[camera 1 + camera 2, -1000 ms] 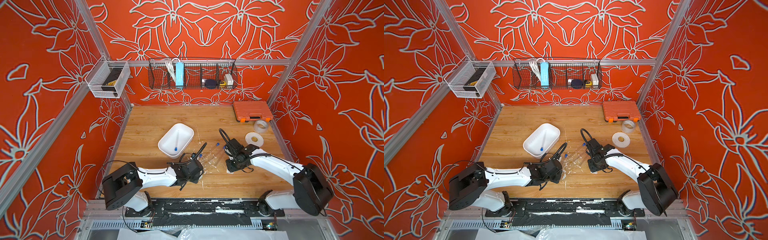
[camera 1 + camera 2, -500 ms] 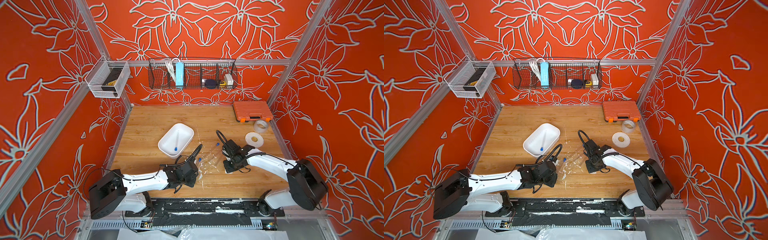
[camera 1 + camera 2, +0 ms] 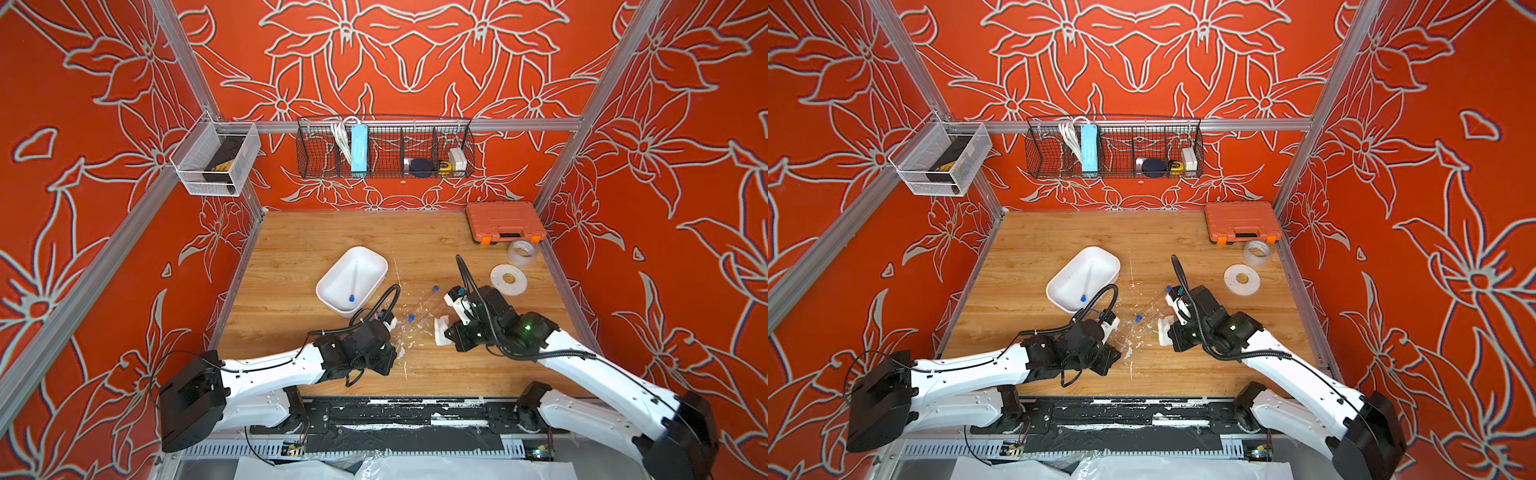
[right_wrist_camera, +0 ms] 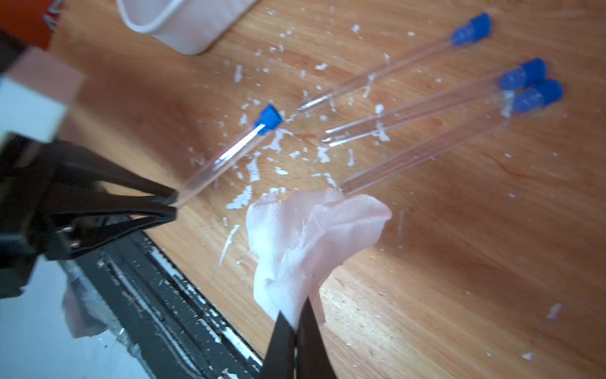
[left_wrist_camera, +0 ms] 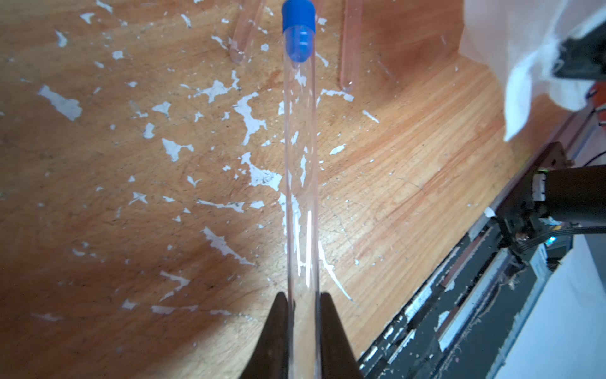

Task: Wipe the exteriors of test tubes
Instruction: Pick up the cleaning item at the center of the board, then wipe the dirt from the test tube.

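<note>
My left gripper (image 5: 301, 297) is shut on the bottom end of a see-through test tube (image 5: 300, 164), whose blue cap (image 5: 298, 19) points away from the gripper. In a top view that gripper (image 3: 392, 333) sits at the front middle, with the cap (image 3: 411, 318) pointing to the back right. My right gripper (image 4: 296, 311) is shut on a crumpled white tissue (image 4: 308, 236), which hangs just right of the held tube (image 4: 226, 157) without touching it. Three more capped tubes (image 4: 426, 108) lie on the wood behind the tissue. Another tube (image 3: 354, 278) lies in the white tray (image 3: 332, 286).
White flecks litter the wooden tabletop (image 3: 316, 245) between the arms. An orange case (image 3: 503, 222), a clear tape roll (image 3: 522, 252) and a flat white tape disc (image 3: 508, 279) sit at the back right. The black front rail (image 3: 415, 415) runs close below both grippers.
The right gripper has shut on the tissue and holds it off the wood. The left arm has shifted a little, keeping the tube in its grip.
</note>
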